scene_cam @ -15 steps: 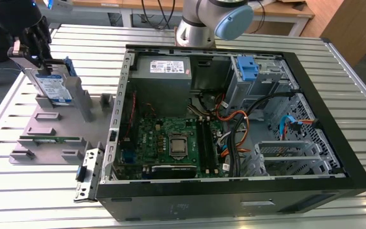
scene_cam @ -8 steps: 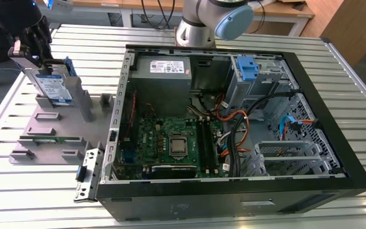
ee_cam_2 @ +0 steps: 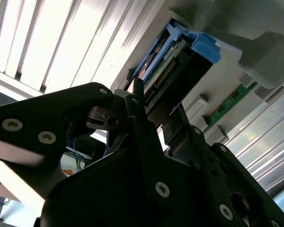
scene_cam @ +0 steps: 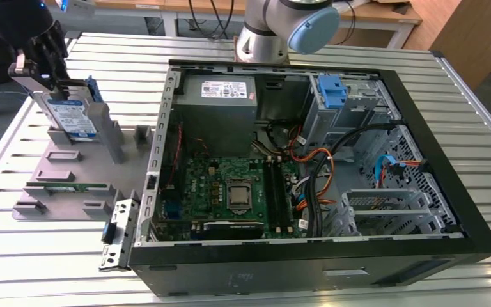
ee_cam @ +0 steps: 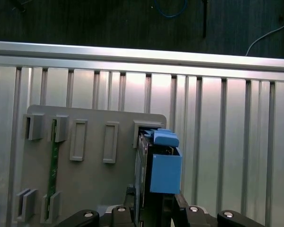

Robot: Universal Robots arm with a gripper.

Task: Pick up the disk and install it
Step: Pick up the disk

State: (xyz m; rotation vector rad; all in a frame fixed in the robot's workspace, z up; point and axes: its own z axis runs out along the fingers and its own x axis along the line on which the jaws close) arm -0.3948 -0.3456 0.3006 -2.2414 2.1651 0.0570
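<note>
The gripper (scene_cam: 48, 75) is clamped on the top edge of the disk (scene_cam: 72, 116). The disk stands upright at a slot of the grey holder (scene_cam: 75, 192) on the slatted table (scene_cam: 41, 268), to the exterior view's left of the open computer case (scene_cam: 475, 236).

We see the disk (scene_cam: 68, 115) as bare silver metal under a paper label, its carrier (ee_cam: 165, 172) smooth blue plastic. The table (scene_cam: 135, 64) is ribbed, satin-bright metal. The holder (scene_cam: 75, 185) looks like matt grey plastic, perhaps printed. The gripper (scene_cam: 51, 80) is matt black.
</note>
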